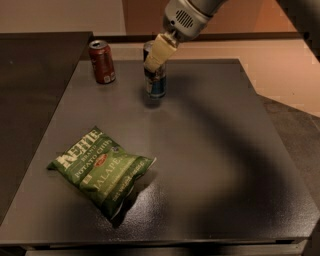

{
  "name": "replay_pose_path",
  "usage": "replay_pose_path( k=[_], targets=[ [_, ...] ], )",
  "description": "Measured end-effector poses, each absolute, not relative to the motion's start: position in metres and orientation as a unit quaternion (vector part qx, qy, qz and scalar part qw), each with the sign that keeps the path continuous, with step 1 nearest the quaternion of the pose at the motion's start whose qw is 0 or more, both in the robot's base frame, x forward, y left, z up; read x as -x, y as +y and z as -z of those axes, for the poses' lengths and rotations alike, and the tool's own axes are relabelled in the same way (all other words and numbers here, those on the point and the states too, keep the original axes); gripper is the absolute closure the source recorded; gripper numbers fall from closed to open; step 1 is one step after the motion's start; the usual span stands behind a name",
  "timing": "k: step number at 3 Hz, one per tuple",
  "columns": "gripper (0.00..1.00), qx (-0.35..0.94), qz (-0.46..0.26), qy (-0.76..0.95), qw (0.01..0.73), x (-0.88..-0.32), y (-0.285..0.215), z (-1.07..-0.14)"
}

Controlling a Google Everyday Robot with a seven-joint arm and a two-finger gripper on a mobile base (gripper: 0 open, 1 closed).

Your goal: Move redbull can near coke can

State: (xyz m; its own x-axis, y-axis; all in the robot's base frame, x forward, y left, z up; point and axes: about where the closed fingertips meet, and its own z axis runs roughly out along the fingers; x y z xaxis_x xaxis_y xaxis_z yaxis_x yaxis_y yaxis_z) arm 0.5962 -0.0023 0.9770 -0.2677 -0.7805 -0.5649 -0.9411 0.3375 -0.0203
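Standing upright toward the 12 o'clock side of the dark grey table [225, 150], the redbull can [157, 86] is showing its blue and silver lower body, while its upper half is being covered by the gripper [155, 62]. That gripper is clamping the can near its top: one cream-coloured finger [157, 50] is lying slantwise across the can's front, and the other is sitting hidden behind the can. A small dark shadow is pooling on the tabletop just under the can at its 6 o'clock, and whether the base is touching the surface or hanging just above it is not clear. The grey robot arm [186, 15] is reaching down to the can from its 1 o'clock, coming in over the far edge of the table. The coke can [102, 62], dark red with a silver top, is standing upright at about the redbull can's 10 o'clock, near it but apart from it, with bare tabletop showing between the two. A green bag of Kettle Brand jalapeño potato chips [102, 171] is lying flat well apart from both cans, at about the redbull can's 7 o'clock, in the near left part of the table. Beyond the table's 3 o'clock edge, a pale floor [285, 75] is showing.
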Motion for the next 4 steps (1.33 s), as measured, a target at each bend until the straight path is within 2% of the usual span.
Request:
replay_pose_path(
  k=[4],
  targets=[
    [1.00, 0.504, -0.175, 0.808, 0.249, -0.691, 0.070, -0.950]
  ],
)
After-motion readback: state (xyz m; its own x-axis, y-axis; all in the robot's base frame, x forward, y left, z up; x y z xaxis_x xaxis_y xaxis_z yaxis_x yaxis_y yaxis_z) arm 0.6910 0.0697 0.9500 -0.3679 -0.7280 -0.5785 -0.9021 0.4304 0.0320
